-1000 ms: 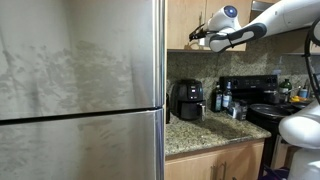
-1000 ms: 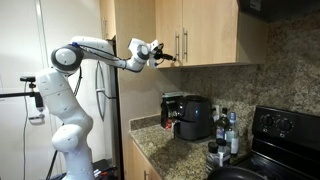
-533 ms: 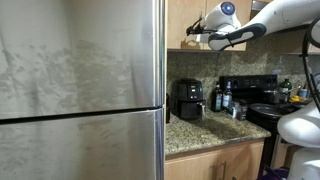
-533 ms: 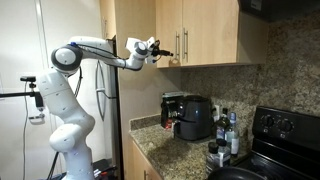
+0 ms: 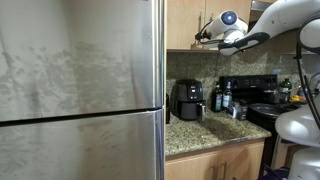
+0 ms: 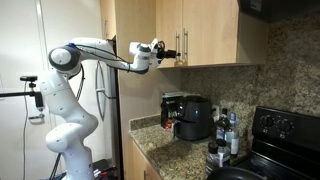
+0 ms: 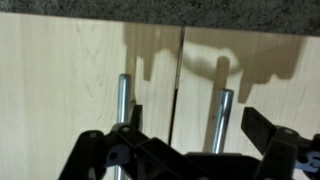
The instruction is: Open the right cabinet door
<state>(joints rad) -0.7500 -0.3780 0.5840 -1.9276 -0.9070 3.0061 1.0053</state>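
The right cabinet door point(image 6: 212, 30) is a light wood panel with a slim silver bar handle point(image 6: 185, 45) along its left edge, and it is closed. My gripper point(image 6: 170, 53) is at handle height just in front of the two doors, also seen in an exterior view point(image 5: 200, 40). The wrist view stands upside down, with the granite backsplash at the top. In it my gripper point(image 7: 195, 125) is open. Its dark fingers point(image 7: 262, 128) stand on either side of the handle point(image 7: 224, 115) of the left door point(image 7: 265, 75), without touching it.
The matching left door point(image 6: 167, 20) has its own handle point(image 7: 122, 105) beside the seam. A large steel fridge point(image 5: 80, 90) fills one side. On the granite counter point(image 5: 200, 135) stand a black appliance point(image 6: 190, 115) and bottles point(image 6: 225, 135). A black stove point(image 6: 285, 128) is beyond.
My gripper has moved closer to the cabinet doors and now sits at the handles. The doors have not moved.
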